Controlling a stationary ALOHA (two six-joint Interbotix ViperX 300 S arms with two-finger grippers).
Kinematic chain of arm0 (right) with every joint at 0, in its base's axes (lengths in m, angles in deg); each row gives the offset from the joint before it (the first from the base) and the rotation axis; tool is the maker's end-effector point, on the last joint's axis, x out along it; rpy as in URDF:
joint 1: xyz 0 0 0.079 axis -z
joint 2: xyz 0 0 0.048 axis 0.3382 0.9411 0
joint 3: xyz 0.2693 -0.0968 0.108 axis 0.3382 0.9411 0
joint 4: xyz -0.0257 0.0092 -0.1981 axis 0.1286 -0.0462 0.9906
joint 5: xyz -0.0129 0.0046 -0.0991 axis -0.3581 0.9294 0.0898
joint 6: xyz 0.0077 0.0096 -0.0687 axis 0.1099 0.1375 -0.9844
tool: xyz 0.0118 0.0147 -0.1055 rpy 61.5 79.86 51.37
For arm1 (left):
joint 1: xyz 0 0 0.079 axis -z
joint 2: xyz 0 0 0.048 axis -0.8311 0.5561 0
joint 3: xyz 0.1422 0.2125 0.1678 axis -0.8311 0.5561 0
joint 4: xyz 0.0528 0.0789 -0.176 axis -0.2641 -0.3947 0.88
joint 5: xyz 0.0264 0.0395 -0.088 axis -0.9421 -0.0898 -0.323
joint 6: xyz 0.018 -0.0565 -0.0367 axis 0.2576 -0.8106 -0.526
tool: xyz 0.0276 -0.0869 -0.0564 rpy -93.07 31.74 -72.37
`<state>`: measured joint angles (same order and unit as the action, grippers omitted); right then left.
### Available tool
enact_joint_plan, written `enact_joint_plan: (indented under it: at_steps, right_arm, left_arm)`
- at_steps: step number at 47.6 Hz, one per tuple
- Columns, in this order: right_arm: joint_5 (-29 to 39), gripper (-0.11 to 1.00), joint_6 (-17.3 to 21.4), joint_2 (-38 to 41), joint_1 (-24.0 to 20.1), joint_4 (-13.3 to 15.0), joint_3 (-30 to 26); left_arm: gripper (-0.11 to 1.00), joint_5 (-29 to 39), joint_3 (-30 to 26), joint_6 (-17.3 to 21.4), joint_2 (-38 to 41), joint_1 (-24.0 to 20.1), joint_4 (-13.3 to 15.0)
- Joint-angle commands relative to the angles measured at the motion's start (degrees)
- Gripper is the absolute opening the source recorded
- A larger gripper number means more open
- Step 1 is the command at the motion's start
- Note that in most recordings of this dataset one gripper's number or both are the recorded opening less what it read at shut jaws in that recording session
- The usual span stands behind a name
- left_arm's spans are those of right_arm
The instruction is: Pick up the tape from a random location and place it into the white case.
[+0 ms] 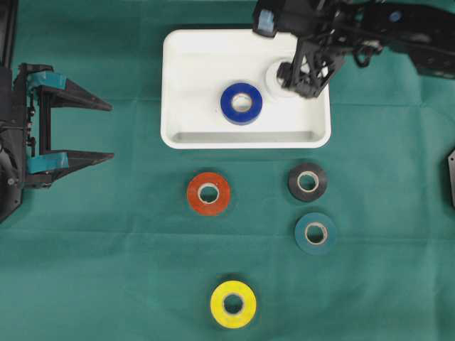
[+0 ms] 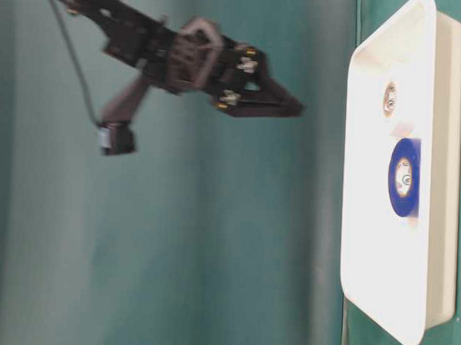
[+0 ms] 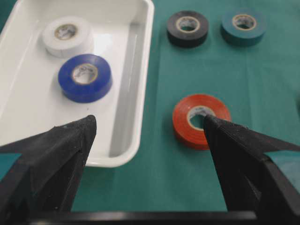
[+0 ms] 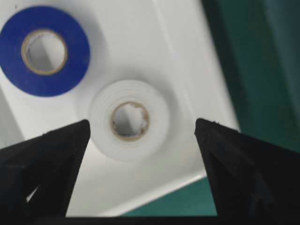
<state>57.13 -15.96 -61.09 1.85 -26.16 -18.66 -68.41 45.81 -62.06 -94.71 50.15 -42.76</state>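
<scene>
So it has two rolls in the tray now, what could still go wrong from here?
1. The right gripper hangs open right over the white roll in the white case; a low sweep away might knock it or the nearby blue roll.
2. The black roll and teal roll lie close together, so grabbing one could nudge the other.
3. The teal roll nearly matches the green cloth, so it might be overlooked.

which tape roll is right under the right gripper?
The white tape roll, lying flat in the white case beside the blue roll; other rolls lie on the cloth.
</scene>
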Motion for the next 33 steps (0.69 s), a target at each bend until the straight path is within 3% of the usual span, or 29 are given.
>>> enact_joint_plan:
  at_steps: [1, 19, 33]
  right_arm:
    - [1.4, 0.88, 0.1, -2.8, 0.0, 0.6, -1.8]
    - [0.4, 0.88, 0.3, -3.3, -0.7, 0.4, -1.8]
    - [-1.7, 0.88, 2.5, -3.3, -8.4, -0.3, -1.8]
  left_arm:
    - [0.94, -0.3, -1.0, -0.1, 0.2, 0.1, 0.1]
    - [0.94, -0.3, -0.9, -0.1, 0.2, 0.1, 0.1]
    - [0.94, 0.1, -0.9, -0.1, 0.2, 0.1, 0.1]
